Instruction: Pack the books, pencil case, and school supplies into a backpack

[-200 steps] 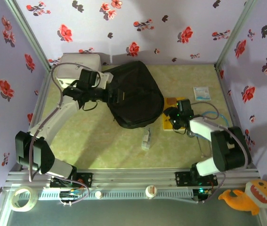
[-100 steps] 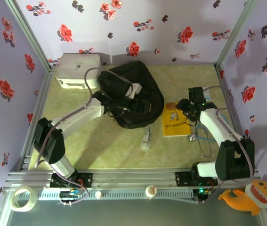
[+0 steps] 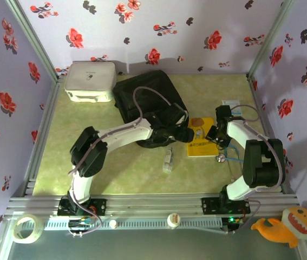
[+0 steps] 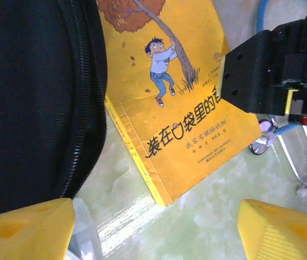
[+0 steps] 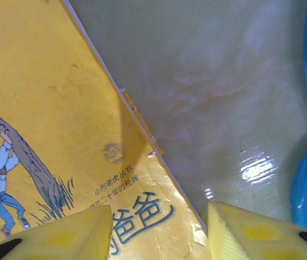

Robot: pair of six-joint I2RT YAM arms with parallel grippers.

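The yellow book [image 3: 202,144] with a cartoon boy on its cover lies flat on the table just right of the black backpack [image 3: 142,97]. My left gripper [image 3: 188,135] has reached across the backpack's front edge and hangs open over bare table by the book's near corner [image 4: 167,197], its yellow fingertips [image 4: 26,230] wide apart. My right gripper [image 3: 214,134] stands open over the book's right edge [image 5: 142,135], one fingertip [image 5: 72,233] above the cover, the other above the table. The backpack's zipper edge [image 4: 91,97] runs beside the book's spine.
A white rounded box [image 3: 90,80] stands at the back left. A small white-blue packet [image 3: 230,103] lies at the back right. A blue-tubed stethoscope [image 3: 222,157] lies right of the book. A small clear plastic case [image 3: 168,161], possibly the pencil case, lies in front of the backpack.
My left arm swung from the backpack's left side across to the yellow book. My right gripper rose off the book, then came back down at its right edge. Both sets of jaws narrowed.
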